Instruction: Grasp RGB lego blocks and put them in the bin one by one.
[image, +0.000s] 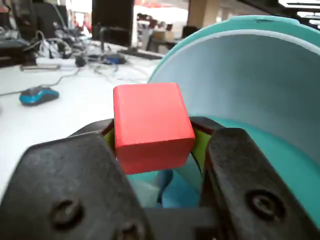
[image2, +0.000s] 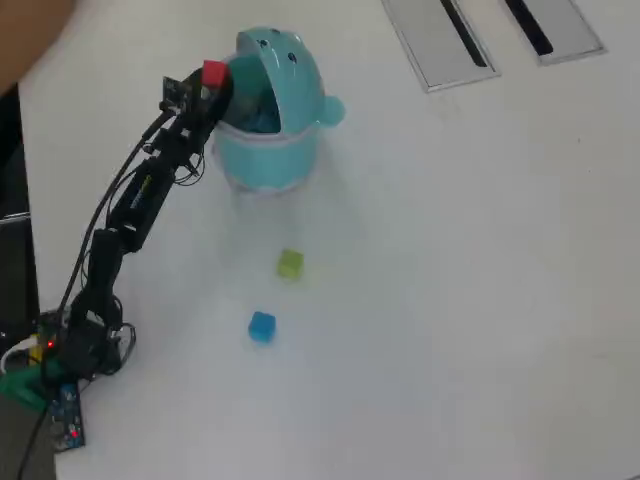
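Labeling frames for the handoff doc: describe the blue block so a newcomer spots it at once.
In the overhead view, start at the teal bin near the top of the white table. Two loose cubes lie on the bare table below it; the blue block is the one farther from the bin, just beyond the yellow-green block. The red block is up in the gripper at the bin's opening.

A smooth matt finish is shown by the red block (image: 151, 126); smooth plastic is seen on the teal bin (image: 260, 75); the black pincer (image: 155, 145) looks grainy.
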